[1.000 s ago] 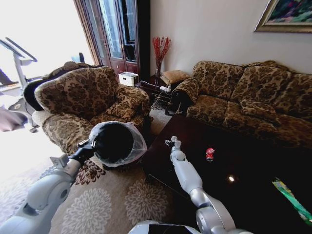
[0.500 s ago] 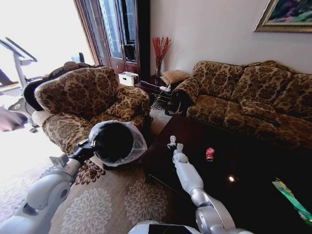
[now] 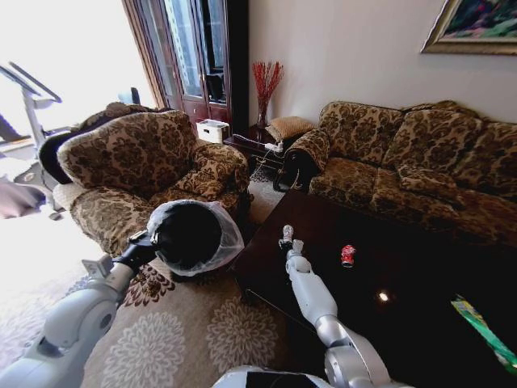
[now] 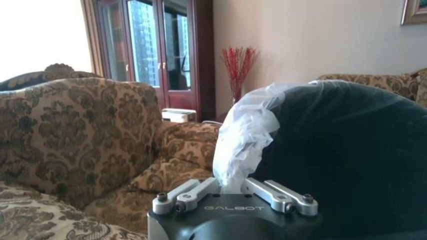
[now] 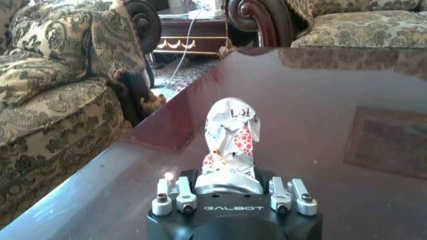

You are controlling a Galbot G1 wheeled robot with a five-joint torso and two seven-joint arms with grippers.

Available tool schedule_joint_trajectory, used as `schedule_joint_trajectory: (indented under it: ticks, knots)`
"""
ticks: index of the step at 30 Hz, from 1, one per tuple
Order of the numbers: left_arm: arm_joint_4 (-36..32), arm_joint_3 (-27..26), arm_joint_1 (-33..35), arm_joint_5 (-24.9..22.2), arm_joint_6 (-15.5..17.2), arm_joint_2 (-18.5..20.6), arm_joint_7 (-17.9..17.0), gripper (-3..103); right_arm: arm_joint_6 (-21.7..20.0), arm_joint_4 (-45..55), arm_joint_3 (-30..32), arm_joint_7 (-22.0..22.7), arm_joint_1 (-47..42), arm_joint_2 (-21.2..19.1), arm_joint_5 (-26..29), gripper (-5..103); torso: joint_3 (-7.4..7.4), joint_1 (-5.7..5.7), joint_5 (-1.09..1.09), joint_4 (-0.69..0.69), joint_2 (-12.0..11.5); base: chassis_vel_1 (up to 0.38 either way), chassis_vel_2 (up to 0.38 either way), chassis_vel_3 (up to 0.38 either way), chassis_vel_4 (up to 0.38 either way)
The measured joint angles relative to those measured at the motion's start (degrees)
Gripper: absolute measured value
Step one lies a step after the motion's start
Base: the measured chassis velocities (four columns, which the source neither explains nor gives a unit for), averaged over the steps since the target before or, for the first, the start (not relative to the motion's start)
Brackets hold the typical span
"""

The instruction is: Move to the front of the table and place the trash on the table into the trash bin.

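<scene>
Two grippers are at work. The left gripper [image 3: 147, 239], at centre left of the head view, is clamped on the rim of the trash bin [image 3: 191, 234], holding the black bin with its white liner tipped on its side above the patterned carpet [image 3: 174, 339], just off the near-left corner of the table [image 3: 404, 323]. In the left wrist view the fingers [image 4: 183, 192] pinch a fold of the crumpled liner [image 4: 243, 135], and the dark bin body [image 4: 347, 160] takes up the right half of the frame.

The right gripper [image 3: 287, 238], at the centre of the head view, hangs over the table's left end with its fingers closed on a crumpled red-and-white can [image 5: 232, 135]. The right wrist view shows that can standing up out of the closed fingers [image 5: 175, 192], with the glossy dark tabletop [image 5: 320, 100] behind it.

Farther right on the tabletop in the head view, a second red-and-white can [image 3: 348, 255] lies on its side, well apart from the gripper. A green snack wrapper [image 3: 482, 323] lies near the lower right edge of the frame.

An armchair [image 3: 137, 178] stands behind the bin at left; a sofa [image 3: 412, 162] runs along the wall at upper right.
</scene>
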Motion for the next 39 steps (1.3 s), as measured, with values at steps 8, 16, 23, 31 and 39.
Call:
schedule_joint_trajectory:
  ticks: [8, 16, 23, 31, 39]
  knots:
    - [0.4, 2.2, -1.4, -1.6, 1.3, 3.6, -0.6, 2, 1.1, 26.9, -5.8, 0.8, -9.3, -8.7, 2.6, 56, 0.00, 0.00, 0.02, 0.00, 0.0, 0.000, 0.000, 0.000, 0.000]
    - [6.4, 8.1, -8.7, -7.5, 4.7, 9.4, -2.4, 2, -3.7, 55.5, -0.4, -10.2, -18.1, -23.5, 12.9, 56, 0.00, 0.00, 0.02, 0.00, 0.0, 0.000, 0.000, 0.000, 0.000]
    - [21.0, 26.0, -28.3, -8.5, 4.4, 16.3, -0.9, 2, -11.6, 66.8, -0.6, -17.7, -15.9, -30.4, 23.9, 56, 0.00, -0.01, -0.02, -0.03, 0.0, 0.000, 0.000, 0.000, 0.000]
    - [34.3, 47.4, -53.6, -11.5, 4.7, 15.1, -0.9, 2, -16.4, 65.5, -15.1, -12.9, 1.7, -29.9, 31.3, 56, 0.02, 0.03, -0.03, -0.04, 0.0, 0.000, 0.000, 0.000, 0.000]
    - [38.6, 57.4, -65.5, -14.7, 6.4, 14.9, -0.1, 2, -17.0, 61.4, -27.0, -11.5, 12.0, -27.6, 31.6, 56, 0.00, -0.01, -0.02, 0.01, 0.0, 0.000, 0.000, 0.000, 0.000]
